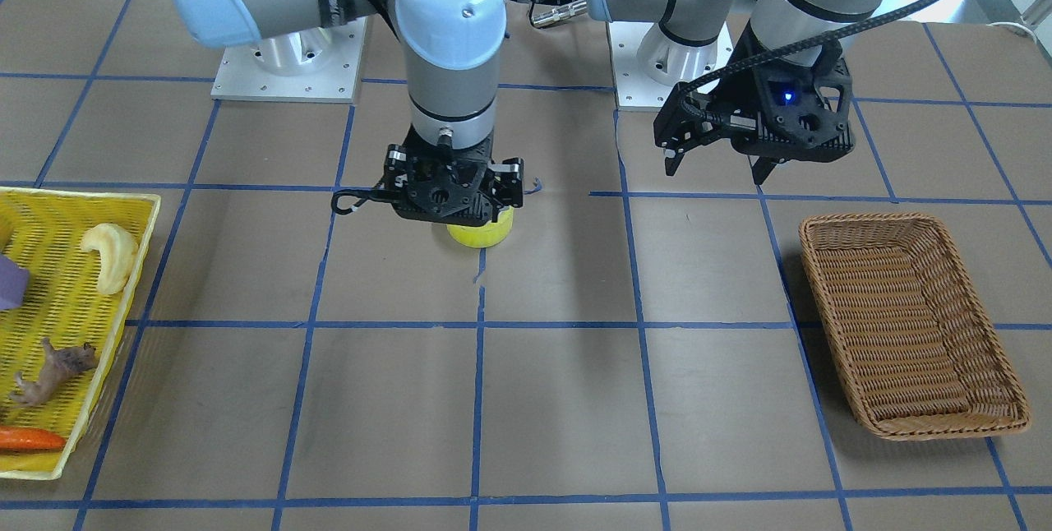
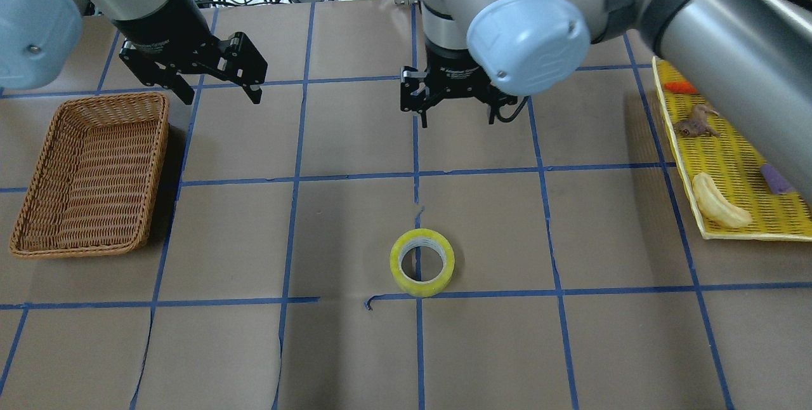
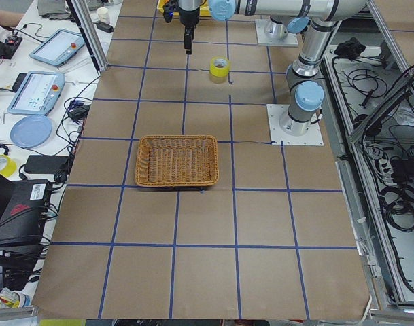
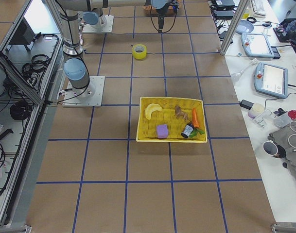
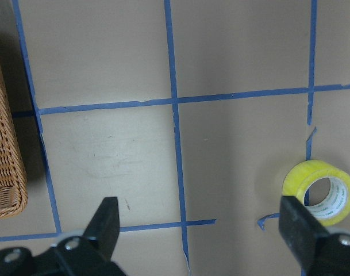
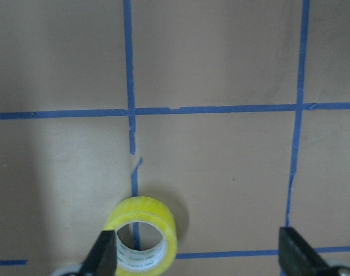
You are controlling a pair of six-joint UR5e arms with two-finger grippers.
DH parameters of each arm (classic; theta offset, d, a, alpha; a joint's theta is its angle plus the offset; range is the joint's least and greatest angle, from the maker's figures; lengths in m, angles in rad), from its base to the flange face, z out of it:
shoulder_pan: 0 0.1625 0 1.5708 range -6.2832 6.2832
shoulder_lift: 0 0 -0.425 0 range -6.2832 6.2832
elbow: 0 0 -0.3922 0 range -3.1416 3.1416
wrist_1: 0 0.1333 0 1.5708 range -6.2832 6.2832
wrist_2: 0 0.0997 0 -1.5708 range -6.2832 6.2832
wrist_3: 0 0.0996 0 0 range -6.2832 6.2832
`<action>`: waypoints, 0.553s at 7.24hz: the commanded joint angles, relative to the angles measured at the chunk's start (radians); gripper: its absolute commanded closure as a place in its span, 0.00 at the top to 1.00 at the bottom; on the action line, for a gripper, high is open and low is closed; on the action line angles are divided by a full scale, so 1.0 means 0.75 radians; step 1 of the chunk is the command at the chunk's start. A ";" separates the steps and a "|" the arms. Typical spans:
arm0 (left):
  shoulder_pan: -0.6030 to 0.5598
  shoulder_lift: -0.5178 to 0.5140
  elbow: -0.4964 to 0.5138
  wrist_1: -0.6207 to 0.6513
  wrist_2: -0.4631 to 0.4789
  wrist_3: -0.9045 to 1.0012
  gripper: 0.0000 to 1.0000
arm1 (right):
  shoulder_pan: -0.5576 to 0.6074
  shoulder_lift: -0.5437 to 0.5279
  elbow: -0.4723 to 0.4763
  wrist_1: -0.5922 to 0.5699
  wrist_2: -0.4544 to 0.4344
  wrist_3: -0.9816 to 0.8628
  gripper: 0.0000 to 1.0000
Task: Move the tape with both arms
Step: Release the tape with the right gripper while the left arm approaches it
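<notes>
The yellow tape roll (image 2: 422, 263) lies flat on the brown table near a blue grid crossing. It also shows in the front view (image 1: 485, 233), half hidden behind my right gripper (image 1: 454, 206). In the overhead view my right gripper (image 2: 457, 122) hangs open and empty above the table, beyond the tape. In the right wrist view the tape (image 6: 141, 233) sits low, by the left fingertip (image 6: 106, 256). My left gripper (image 2: 222, 99) is open and empty, raised next to the wicker basket. The left wrist view shows the tape (image 5: 319, 191) at the right.
A brown wicker basket (image 2: 89, 175) stands empty on my left side. A yellow basket (image 2: 736, 169) on my right side holds a pale banana toy (image 2: 717, 209), a brown animal figure (image 2: 694, 123), a carrot and a purple block. Both arm bases stand behind the tape.
</notes>
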 commanded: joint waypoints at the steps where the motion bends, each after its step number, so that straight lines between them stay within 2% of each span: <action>1: -0.092 0.024 -0.100 0.089 0.006 -0.014 1.00 | -0.121 -0.135 -0.012 0.061 0.011 -0.148 1.00; 4: -0.304 -0.031 -0.394 0.528 0.004 -0.223 1.00 | -0.120 -0.208 -0.008 0.063 0.036 -0.144 1.00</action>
